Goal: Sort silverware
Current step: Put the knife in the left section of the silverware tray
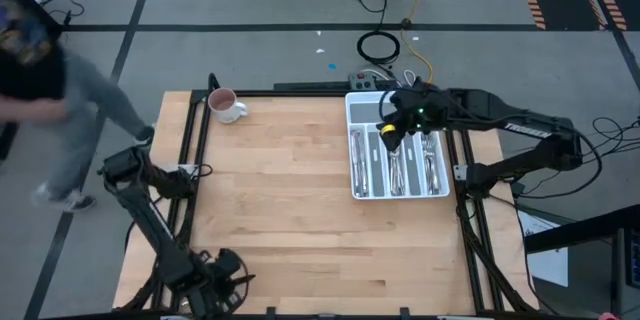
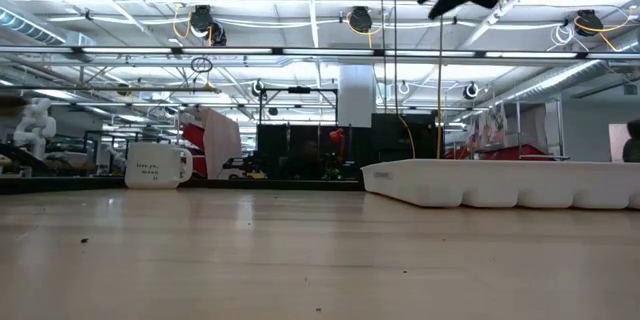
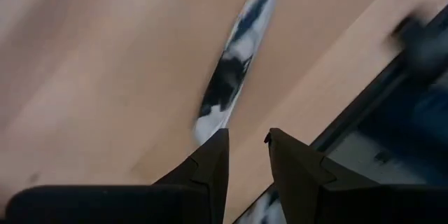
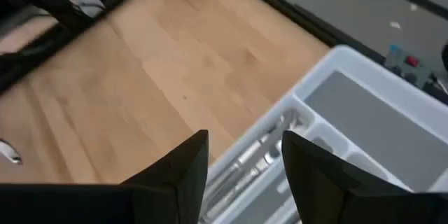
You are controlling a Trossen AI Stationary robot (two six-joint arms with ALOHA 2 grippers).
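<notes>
Above the white cutlery tray (image 1: pixel 398 106), the right gripper (image 1: pixel 391 136) hangs raised, fingers parted and holding nothing, over the long slots where the silverware (image 1: pixel 396 165) lies sorted. At the table's near left corner, the left gripper (image 3: pixel 246 155) waits folded low, fingers narrowly apart beside one shiny piece (image 3: pixel 234 63). A mug (image 1: pixel 226 106) stands at the far edge.

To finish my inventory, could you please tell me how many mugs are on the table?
1: the mug stands near the table's far left corner, apart from the tray.
</notes>
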